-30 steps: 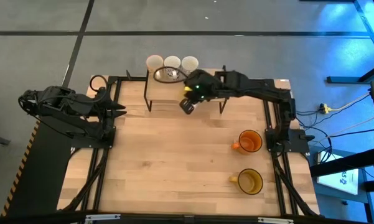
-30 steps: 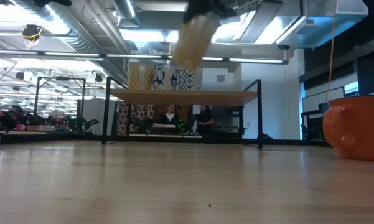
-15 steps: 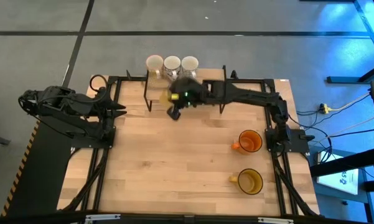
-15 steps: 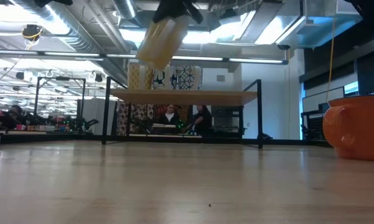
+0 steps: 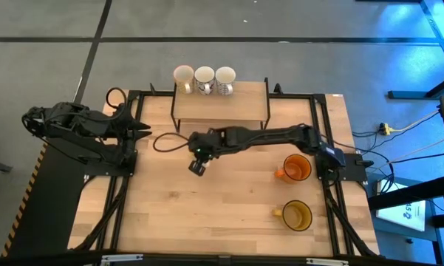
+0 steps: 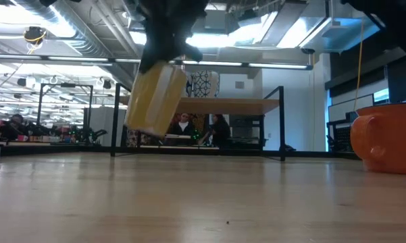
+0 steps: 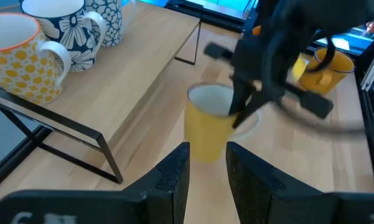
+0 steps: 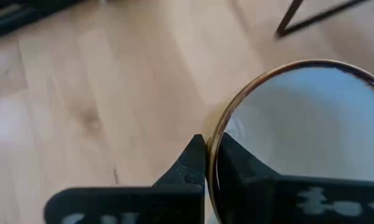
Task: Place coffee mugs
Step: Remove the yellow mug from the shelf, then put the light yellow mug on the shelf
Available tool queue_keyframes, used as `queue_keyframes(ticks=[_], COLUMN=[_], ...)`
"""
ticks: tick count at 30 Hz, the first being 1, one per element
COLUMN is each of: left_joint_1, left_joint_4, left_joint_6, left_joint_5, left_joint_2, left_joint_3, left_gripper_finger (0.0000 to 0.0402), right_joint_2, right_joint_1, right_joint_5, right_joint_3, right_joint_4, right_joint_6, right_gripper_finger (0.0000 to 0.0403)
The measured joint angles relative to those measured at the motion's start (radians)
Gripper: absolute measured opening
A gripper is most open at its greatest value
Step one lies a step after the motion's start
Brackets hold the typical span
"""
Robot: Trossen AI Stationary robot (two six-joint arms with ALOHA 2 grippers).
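Note:
My right gripper [image 5: 199, 158] is shut on a yellow mug with a white inside [image 6: 155, 101], and carries it over the table's middle, in front of the shelf. The left wrist view shows that mug [image 7: 208, 126] hanging under the gripper [image 7: 246, 111]. Three patterned mugs [image 5: 204, 78] stand upright on the raised shelf [image 5: 229, 108] at the far edge. An orange mug [image 5: 296, 168] and an amber mug [image 5: 296, 215] stand on the table's right side. My left gripper [image 5: 142, 131] waits at the left edge, fingers a little apart [image 7: 208, 163]. My right gripper pinches the yellow mug's wall at its rim [image 8: 214, 144], one finger [image 8: 239, 163] inside the mug and one [image 8: 191, 163] outside. The fingers come from above, pointing down. The mug hangs below them, tilted and lifted clear of the table [image 6: 151, 106].
The black-legged shelf [image 7: 143, 93] stands along the far edge with room beside its three mugs. Bare wood [image 5: 207, 214] lies near and to the left of the carried mug. The orange mug [image 6: 385, 138] looms at the right in the low view.
My right gripper, still shut on the yellow mug, has swung from in front of the shelf toward the table's left and near edge and come down. The mug has dropped below the shelf top and come closer to the low camera, staying tilted and clear of the table.

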Motion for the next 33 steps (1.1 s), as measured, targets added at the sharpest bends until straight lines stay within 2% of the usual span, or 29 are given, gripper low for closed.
queue_keyframes(ticks=[8,17,20,27,33], left_joint_1=[0.000,0.000,0.000,0.000,-0.001], left_joint_4=[0.000,0.001,0.028,0.049,0.097], left_joint_6=[-0.012,-0.028,-0.027,-0.019,-0.028], left_joint_5=[0.000,0.000,-0.001,-0.027,0.000], left_joint_2=[0.000,0.000,0.000,0.009,0.110], left_joint_3=[0.000,0.000,0.000,0.000,0.001], left_gripper_finger=[0.0098,0.0098,0.0098,0.0099,0.0099], right_joint_2=[0.066,0.100,0.103,0.090,-0.063], right_joint_1=[-0.007,-0.008,-0.008,-0.008,0.007], right_joint_5=[0.018,0.022,0.019,-0.003,0.001], right_joint_3=[0.000,0.002,0.002,0.002,0.002], right_joint_4=[0.001,0.016,0.049,0.091,-0.001], right_joint_6=[0.114,0.130,0.141,0.105,-0.096], right_gripper_finger=[0.0001,0.0009,0.0034,0.0132,0.0185])
